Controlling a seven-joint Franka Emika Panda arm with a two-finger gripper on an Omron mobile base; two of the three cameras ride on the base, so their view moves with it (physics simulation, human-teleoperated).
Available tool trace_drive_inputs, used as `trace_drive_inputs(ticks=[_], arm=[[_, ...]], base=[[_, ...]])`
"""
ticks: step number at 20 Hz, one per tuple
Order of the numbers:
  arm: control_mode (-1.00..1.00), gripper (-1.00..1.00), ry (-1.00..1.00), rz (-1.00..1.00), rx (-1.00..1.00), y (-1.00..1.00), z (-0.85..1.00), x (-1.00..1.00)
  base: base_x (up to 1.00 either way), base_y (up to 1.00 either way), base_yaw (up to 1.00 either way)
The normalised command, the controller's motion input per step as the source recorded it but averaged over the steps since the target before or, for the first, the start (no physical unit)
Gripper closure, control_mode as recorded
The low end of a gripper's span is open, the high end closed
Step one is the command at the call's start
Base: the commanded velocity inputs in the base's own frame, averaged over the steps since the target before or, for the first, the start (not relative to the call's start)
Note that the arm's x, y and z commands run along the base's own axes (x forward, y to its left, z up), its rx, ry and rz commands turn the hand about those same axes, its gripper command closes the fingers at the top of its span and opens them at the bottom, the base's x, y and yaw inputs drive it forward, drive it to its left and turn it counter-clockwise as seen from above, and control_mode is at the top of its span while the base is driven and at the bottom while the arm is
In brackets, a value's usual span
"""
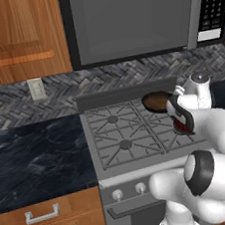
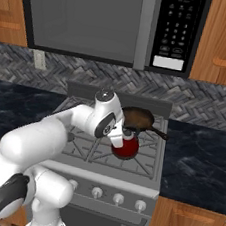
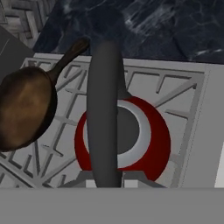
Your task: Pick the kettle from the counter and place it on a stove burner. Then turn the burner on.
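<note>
Four burners lie under the grates of the grey stove [image 2: 79,151], flanked by the black counter [image 2: 199,161]. A brown skillet [image 2: 137,118] occupies the rear right burner. The red kettle [image 2: 125,148] hangs over the front right stove burner, apparently just above the grate; contact cannot be confirmed. The gripper [image 3: 105,181] is closed on the kettle's dark arched handle. Placement appears to be in hand. The next move calls for lowering squarely, releasing, then reaching the knobs [image 2: 119,198] on the front panel.
</note>
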Motion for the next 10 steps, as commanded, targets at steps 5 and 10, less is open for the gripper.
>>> trace_drive_inputs(ticks=[5, 10], arm=[[-1.0, 1.0, 0.0, 0.0, 0.0, -0.01, -0.11, 0.24], [-1.0, 1.0, 0.0, 0.0, 0.0, -0.07, -0.13, 0.21]], base=[[0.0, 0.0, 0.0], [0.0, 0.0, 0.0]])
